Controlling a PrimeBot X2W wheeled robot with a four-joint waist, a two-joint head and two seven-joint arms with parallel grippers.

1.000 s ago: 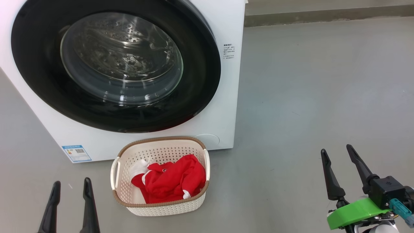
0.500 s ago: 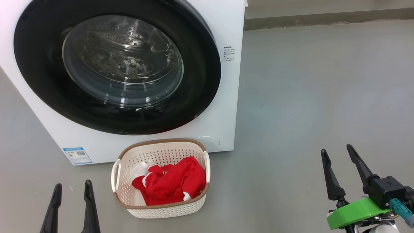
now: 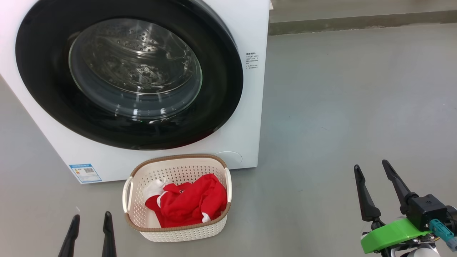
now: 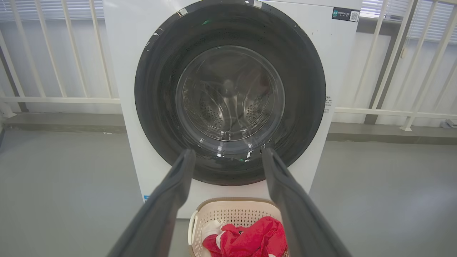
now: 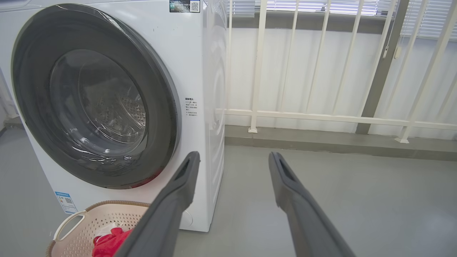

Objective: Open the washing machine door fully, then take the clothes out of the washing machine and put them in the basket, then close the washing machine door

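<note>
In the head view, the large round glossy black washing machine door is sitting flush against the big white box-shaped washing machine, seemingly shut. Its bulging clear glass window is showing perforated steel behind. I judge the door to be stiff, heavy on its hinge and slick; any hold belongs at its outer rim, not on the glass. The bright red, white-trimmed clothes are lying crumpled in the small cream perforated plastic basket, which is standing on the smooth grey floor just before the machine. The clothes look soft, limp and light, easy to pinch at any fold. The left pincer is hovering beside the basket, fingers spread and holding nothing. The right pincer is waiting well apart, also spread and empty.

In the left wrist view, the left pincer is pointing at the door's lower edge, above the basket's brown woven-look rim.

In the right wrist view, the right pincer is aiming past the machine's side panel toward a white railing. The basket's looped side handle, thin and rigid, looks the natural grip.
</note>
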